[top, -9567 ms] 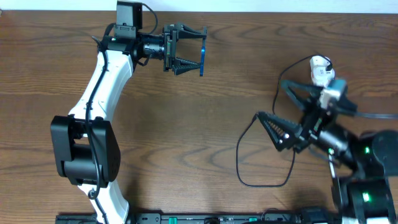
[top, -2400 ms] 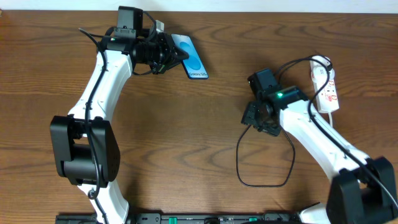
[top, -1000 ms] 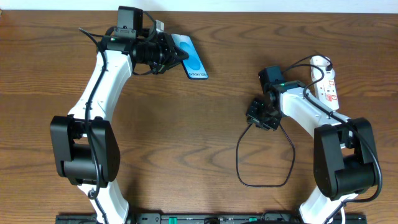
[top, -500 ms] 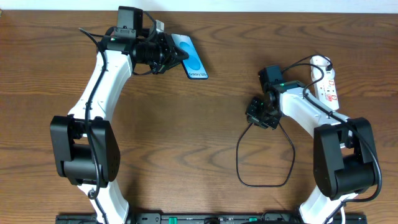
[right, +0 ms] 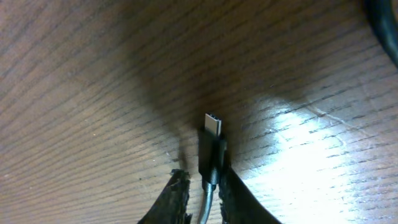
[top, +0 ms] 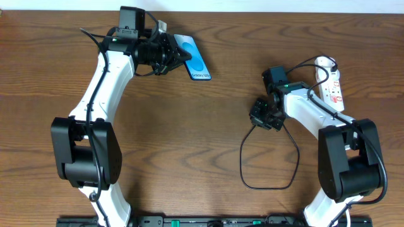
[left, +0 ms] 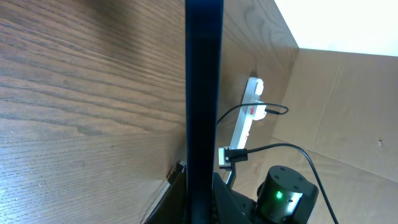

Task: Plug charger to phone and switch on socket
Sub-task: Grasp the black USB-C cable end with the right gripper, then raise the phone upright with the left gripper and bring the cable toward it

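Note:
The phone (top: 194,58), light blue with teal shapes, is held off the table at the back left, my left gripper (top: 172,55) shut on its left long edge. In the left wrist view the phone (left: 204,93) shows as a dark vertical edge rising from the gripper (left: 202,205). The charger's black cable (top: 268,187) loops on the table at the right. Its connector tip (right: 211,146) lies between the fingers of my right gripper (right: 202,186), touching the right finger, with a gap at the left one. That gripper (top: 262,116) is low over the cable's end. The socket (top: 332,85) lies at the far right.
The white socket (left: 249,112) and its cords show beyond the phone in the left wrist view, with the right arm's joint (left: 283,193) and a cardboard wall (left: 348,112) behind. Black cable runs from the socket end past the right arm (top: 303,107).
The right gripper's fingers have narrowed around the connector tip. Both arms and the phone have moved.

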Available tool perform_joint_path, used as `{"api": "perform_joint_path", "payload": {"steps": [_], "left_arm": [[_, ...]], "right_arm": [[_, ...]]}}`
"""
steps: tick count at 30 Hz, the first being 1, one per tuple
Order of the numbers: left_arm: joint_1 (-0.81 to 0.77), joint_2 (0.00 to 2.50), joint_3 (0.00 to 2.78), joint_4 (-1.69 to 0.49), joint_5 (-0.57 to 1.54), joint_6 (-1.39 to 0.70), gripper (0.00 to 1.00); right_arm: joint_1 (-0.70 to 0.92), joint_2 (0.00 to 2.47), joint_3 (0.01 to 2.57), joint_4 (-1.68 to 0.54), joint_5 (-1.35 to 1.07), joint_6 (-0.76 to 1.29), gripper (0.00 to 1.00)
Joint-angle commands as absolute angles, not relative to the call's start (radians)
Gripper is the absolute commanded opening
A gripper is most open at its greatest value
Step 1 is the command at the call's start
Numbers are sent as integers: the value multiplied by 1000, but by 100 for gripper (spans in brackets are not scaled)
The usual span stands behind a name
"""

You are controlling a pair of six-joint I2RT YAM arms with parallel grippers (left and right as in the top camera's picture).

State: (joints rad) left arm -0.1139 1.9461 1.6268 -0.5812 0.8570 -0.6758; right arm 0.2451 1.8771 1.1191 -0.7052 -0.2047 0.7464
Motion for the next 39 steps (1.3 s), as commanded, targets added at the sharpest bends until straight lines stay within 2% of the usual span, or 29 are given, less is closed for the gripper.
{"api": "perform_joint_path", "payload": {"steps": [1,8,12,14,15,18,25,31,34,39], "left_arm": [[-113,1932,1634,-580,870,-658,7],[-113,1932,1634,-579,870,-659,7],[-113,1932,1634,-528,963,-658,7],[-113,1932,1634,-442,1069,-658,7],[-113,1932,1634,-325,1189,-660,7],[-115,1932,1634,-202,1293,-702,7],[-115,1932,1634,-172,1309,-730,8],[-116,1932,1634,28,1487,-795,7],[-117,1932,1634,100,1504,-886,7],[-121,1932,1634,149,1542,-900,8]], "right_arm": [[243,1908,1111,-701,-186,746,13],[243,1907,1114,-665,-194,728,2],[243,1879,1128,-629,-293,637,2],[243,1852,1132,-606,-360,584,1],[243,1810,1132,-576,-459,524,2],[243,1736,1132,-551,-586,461,2],[243,1559,1132,-511,-861,314,1],[243,1489,1132,-500,-876,305,1],[243,1489,1132,-479,-928,289,1],[244,1489,1132,-406,-1085,250,1]]}}
